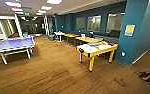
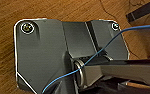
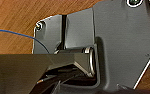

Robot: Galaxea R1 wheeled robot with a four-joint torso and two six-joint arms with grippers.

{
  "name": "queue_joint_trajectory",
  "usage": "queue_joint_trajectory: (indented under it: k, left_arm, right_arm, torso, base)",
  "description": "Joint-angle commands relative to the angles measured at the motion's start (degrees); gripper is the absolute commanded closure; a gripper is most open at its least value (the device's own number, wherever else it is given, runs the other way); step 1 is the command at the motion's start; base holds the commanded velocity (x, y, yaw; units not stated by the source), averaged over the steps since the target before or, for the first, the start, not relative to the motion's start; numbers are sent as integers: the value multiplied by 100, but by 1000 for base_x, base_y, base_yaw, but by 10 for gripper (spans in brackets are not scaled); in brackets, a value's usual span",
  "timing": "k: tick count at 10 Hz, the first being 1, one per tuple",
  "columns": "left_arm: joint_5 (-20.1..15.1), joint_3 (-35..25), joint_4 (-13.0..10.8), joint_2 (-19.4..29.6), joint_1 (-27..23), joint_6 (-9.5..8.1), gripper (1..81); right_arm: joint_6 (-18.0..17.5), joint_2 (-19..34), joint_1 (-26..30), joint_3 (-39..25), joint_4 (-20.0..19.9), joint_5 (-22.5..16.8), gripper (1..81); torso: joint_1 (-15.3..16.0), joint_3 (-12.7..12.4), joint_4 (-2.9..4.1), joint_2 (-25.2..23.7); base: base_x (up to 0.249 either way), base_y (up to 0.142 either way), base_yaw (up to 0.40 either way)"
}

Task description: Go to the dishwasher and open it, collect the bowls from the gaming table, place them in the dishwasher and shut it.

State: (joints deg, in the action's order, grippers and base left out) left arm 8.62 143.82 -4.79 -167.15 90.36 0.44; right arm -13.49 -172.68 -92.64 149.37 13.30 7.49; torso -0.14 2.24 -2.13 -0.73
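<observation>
One gaming table (image 1: 89, 52): yellow legs, white top.

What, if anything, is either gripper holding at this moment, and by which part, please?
It cannot be told: both wrist views show robot hardware over the wooden floor, with no fingers to make out. The gaming table stands ahead, with coloured items lying on its top.

A wide room has a brown wood-plank floor (image 1: 53, 72) and a white ceiling set with bright rectangular light panels (image 1: 13, 4). A teal wall (image 1: 138, 27) rises on the right, carrying a pale notice board (image 1: 129, 30); farther back, a darker blue wall holds a row of windows (image 1: 94, 23). A blue ping-pong table (image 1: 13, 43) stands at the left. Low yellow tables (image 1: 87, 39) line the far side, with a white table (image 1: 59, 33) beyond them.
</observation>
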Motion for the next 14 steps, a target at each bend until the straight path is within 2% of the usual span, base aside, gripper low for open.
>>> queue_joint_trajectory:
  k: [1,14]
  left_arm:
    - [-247,-30,-39,58,-330,53,10]
    - [-247,-30,-39,49,-312,53,10]
  right_arm:
    - [-4,-15,285,-50,41,-248,10]
    - [-4,-15,276,-50,50,-239,10]
  torso:
    - [14,0,0,0]
    - [21,2,0,2]
  base:
    - [120,0,0]
    - [122,0,0]
